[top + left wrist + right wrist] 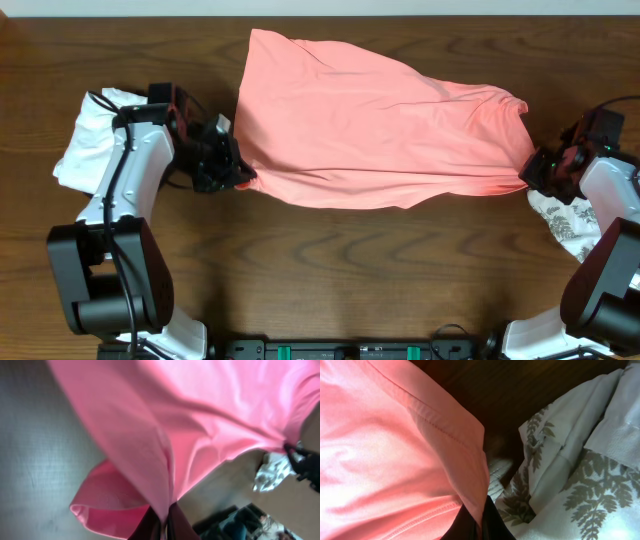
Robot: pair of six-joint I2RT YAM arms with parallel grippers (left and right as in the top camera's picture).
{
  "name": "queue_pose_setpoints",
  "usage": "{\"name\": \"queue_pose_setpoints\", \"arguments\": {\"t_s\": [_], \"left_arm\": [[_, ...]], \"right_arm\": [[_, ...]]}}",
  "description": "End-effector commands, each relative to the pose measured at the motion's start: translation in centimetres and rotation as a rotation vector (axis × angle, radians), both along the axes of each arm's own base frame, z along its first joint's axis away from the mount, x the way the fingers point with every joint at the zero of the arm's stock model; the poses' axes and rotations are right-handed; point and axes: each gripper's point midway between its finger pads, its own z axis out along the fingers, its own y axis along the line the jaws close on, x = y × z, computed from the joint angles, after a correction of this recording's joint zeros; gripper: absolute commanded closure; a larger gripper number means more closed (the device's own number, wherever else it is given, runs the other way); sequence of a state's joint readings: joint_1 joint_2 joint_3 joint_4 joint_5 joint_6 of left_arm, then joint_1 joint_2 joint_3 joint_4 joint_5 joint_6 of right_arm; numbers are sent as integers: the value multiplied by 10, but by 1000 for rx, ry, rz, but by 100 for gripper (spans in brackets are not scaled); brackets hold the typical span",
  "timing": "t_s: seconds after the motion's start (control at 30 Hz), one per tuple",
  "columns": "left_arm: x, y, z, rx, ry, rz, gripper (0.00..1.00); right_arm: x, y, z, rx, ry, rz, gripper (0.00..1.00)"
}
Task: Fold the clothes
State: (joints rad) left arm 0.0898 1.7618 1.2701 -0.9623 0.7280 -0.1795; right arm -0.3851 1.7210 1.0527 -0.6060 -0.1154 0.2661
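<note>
The salmon-pink garment [370, 125] is stretched across the middle of the wooden table, held at both ends. My left gripper [238, 176] is shut on its left lower corner; the left wrist view shows the pink fabric [200, 425] pinched between the dark fingers [164, 527]. My right gripper [527, 176] is shut on its right end; the right wrist view shows the hemmed pink edge [395, 450] clamped between the fingers [481, 527]. No lettering print shows.
A plain white folded garment [90, 135] lies at the left under the left arm. A white cloth with grey leaf print [565, 222] lies at the right beside the right gripper, and fills the right side of the right wrist view [580, 470]. The table's far edge [320, 12] is close behind the garment.
</note>
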Motion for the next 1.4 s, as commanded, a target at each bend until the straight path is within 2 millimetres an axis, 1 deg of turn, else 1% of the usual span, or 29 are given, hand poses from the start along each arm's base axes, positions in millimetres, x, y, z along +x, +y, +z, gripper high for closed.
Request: {"name": "queue_pose_setpoints", "arguments": {"t_s": [0.0,0.1,0.17,0.27,0.4,0.57,0.83,0.93,1.13,1.2,1.27,1.37], "left_arm": [[13,18,-3,42,-27,57,94],[23,36,-10,125,-45,112,94],[30,41,-11,151,-62,132,94],[35,41,-10,153,-89,131,93],[36,41,-10,160,-92,130,93],[34,41,-11,159,-84,129,94],[34,44,-12,179,-81,132,94],[39,48,-13,205,-106,137,92],[53,50,-10,209,-170,143,92],[55,50,-9,210,-177,144,93],[53,50,-10,208,-170,143,92],[45,48,-12,202,-131,139,93]], "right_arm": [[3,-8,9,-30,-19,4,99],[1,-9,8,-35,-12,2,99],[2,-9,8,-35,-13,3,99],[2,-9,8,-35,-14,2,99],[3,-8,9,-34,-18,18,99],[18,7,15,21,-101,127,99],[29,4,20,3,-147,130,99],[32,3,21,-5,-163,131,99],[38,0,24,-18,-188,133,99],[40,0,25,-19,-195,133,99],[41,4,26,-2,-204,141,99],[40,5,26,6,-203,143,99]]}}
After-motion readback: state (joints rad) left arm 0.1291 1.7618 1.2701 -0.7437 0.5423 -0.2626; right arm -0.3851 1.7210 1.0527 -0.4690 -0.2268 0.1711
